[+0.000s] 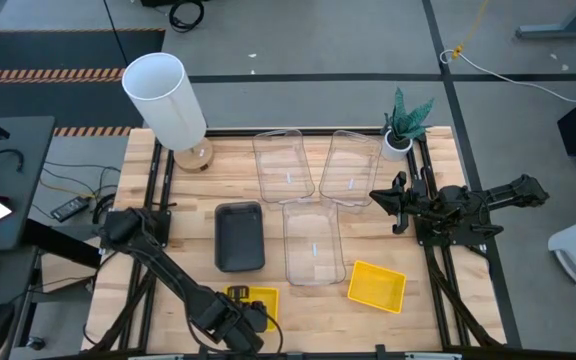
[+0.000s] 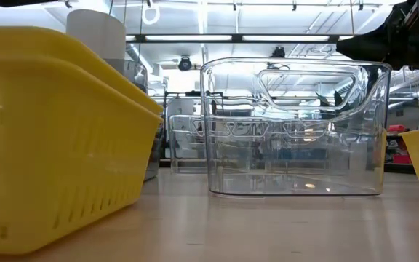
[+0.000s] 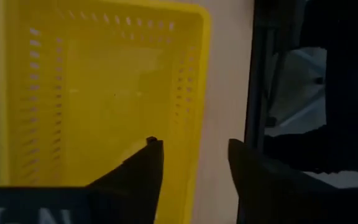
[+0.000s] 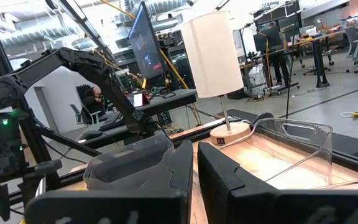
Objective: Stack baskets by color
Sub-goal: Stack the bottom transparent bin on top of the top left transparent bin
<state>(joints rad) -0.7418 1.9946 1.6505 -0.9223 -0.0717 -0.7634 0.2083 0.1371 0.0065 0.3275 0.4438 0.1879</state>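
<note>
A yellow basket [image 1: 258, 300] lies near the table's front edge, left of centre. In the low view it [image 2: 49, 145] shows two rims, one above the other. My left gripper [image 3: 194, 146] hangs open over it, pointing steeply down. One finger is over the basket's inside and the other over the bare wood, with the side wall [image 3: 196, 112] between them. Another yellow basket [image 1: 376, 285] lies to the front right. A dark grey basket [image 1: 239, 236] and three clear baskets [image 1: 313, 245] [image 1: 283, 165] [image 1: 348, 168] rest on their bottoms. My right gripper [image 1: 398, 205] waits shut at the right edge.
A tall white cylinder on a wooden foot [image 1: 165, 95] stands at the far left corner and a small potted plant [image 1: 403, 125] at the far right. Black frame rails [image 1: 153, 190] run along both sides of the table. Bare wood lies between the two yellow baskets.
</note>
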